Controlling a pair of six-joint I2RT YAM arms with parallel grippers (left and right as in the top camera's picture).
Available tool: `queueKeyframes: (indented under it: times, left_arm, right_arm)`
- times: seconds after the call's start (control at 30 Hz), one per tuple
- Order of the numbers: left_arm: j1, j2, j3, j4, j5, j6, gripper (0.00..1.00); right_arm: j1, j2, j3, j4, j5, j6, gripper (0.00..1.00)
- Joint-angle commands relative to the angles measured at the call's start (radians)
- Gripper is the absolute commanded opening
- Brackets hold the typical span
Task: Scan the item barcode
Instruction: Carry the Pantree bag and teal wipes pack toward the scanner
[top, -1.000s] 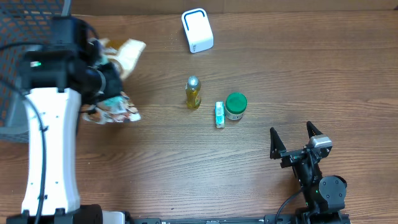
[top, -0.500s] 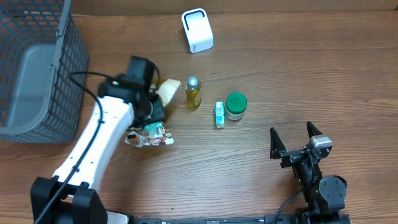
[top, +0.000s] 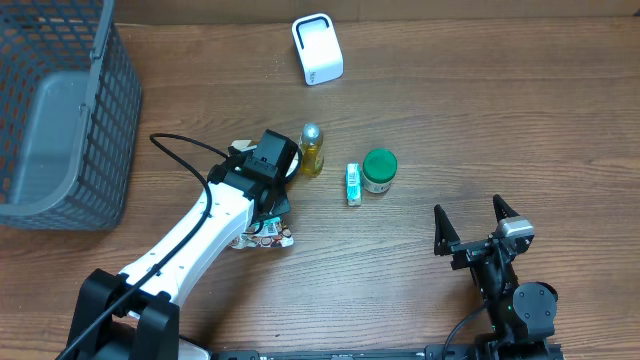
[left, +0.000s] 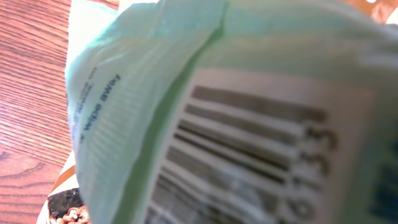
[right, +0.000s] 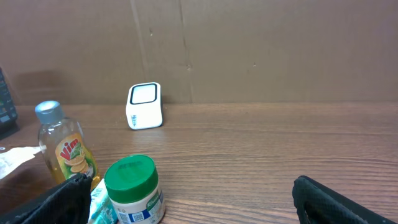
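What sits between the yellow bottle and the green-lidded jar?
A small teal-and-white box, close beside the jar; the overhead view shows it, with bare wood toward the bottle.

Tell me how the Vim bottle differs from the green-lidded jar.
The Vim bottle is tall and slim; the green-lidded jar is squat and wide. The bottle has a small silver cap; the jar a broad green lid. Both stand upright on the wooden table.
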Motion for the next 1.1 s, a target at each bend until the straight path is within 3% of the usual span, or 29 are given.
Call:
queueKeyframes:
  times: [0.0,0.17,0.4,0.43,0.5,0.67,0.93,1.07]
  left_arm:
    - [-0.003,0.011,-0.009,0.013,-0.058,-0.036,0.12]
    - [-0.003,0.05,-0.01,0.013,-0.058,0.048,0.11]
    - [-0.002,0.19,-0.01,0.049,-0.058,0.048,0.14]
    - [-0.002,0.203,-0.009,0.053,-0.058,0.05,0.19]
    - [0.0,0.21,-0.003,0.051,-0.056,0.084,0.44]
    - [0.014,0.192,0.074,-0.029,-0.054,0.101,0.68]
    - [0.043,0.184,0.198,-0.115,0.042,0.179,0.82]
    - [0.059,0.184,0.2,-0.117,0.056,0.186,0.83]
  right_arm:
    - [0.005,-0.009,-0.011,0.003,0.013,-0.002,1.0]
    - [0.005,-0.009,-0.011,0.003,0.013,-0.002,1.0]
    - [0.005,-0.009,-0.011,0.003,0.013,-0.002,1.0]
    - [0.005,-0.009,-0.011,0.003,0.013,-0.002,1.0]
    - [0.005,-0.009,-0.011,0.003,0.013,-0.002,1.0]
    - [0.005,-0.009,-0.011,0.003,0.013,-0.002,1.0]
    - [0.005,-0.009,-0.011,0.003,0.013,-0.002,1.0]
    - [0.005,-0.009,-0.011,0.003,0.013,-0.002,1.0]
